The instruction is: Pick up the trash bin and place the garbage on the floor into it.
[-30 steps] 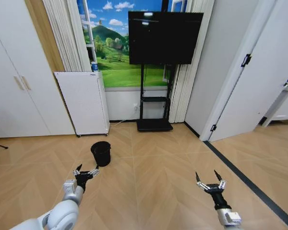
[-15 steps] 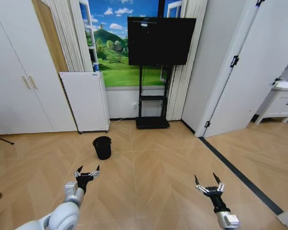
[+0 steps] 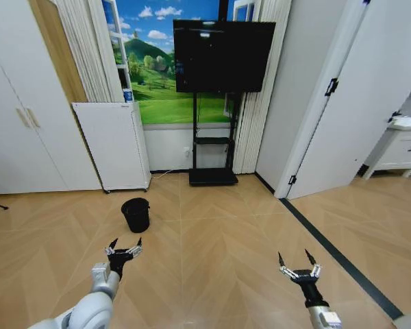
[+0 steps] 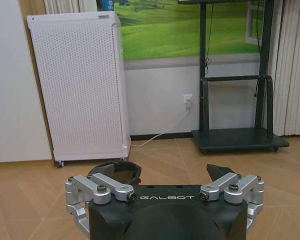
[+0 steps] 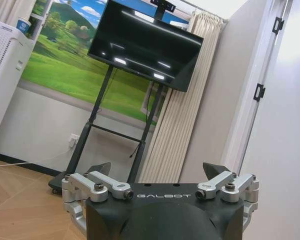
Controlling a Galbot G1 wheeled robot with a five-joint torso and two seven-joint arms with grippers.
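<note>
Trash bin (image 3: 135,214), small, black and round, stands upright on the wooden floor (image 3: 212,247), a little in front of the white perforated appliance (image 3: 111,146) that sits against the wall beside the curtain. It is empty-handed ground around it: nothing touches the bin. In the left wrist view the bin's rim (image 4: 114,172) peeks up just behind the claw body, with the appliance (image 4: 77,85) behind it.

The left claw (image 3: 124,249) hovers above the floor nearer the robot than the bin, in line with it but apart, its fingers spread wide and holding nothing. The right claw (image 3: 296,264) hangs over bare floor well to the right, also splayed and empty; the right wrist view looks past its spread fingers (image 5: 99,172) toward the television (image 5: 145,47) on its black stand.

The television (image 3: 222,55) stands by the landscape mural, right of the appliance, and a white door (image 3: 356,103) lies to the right.
</note>
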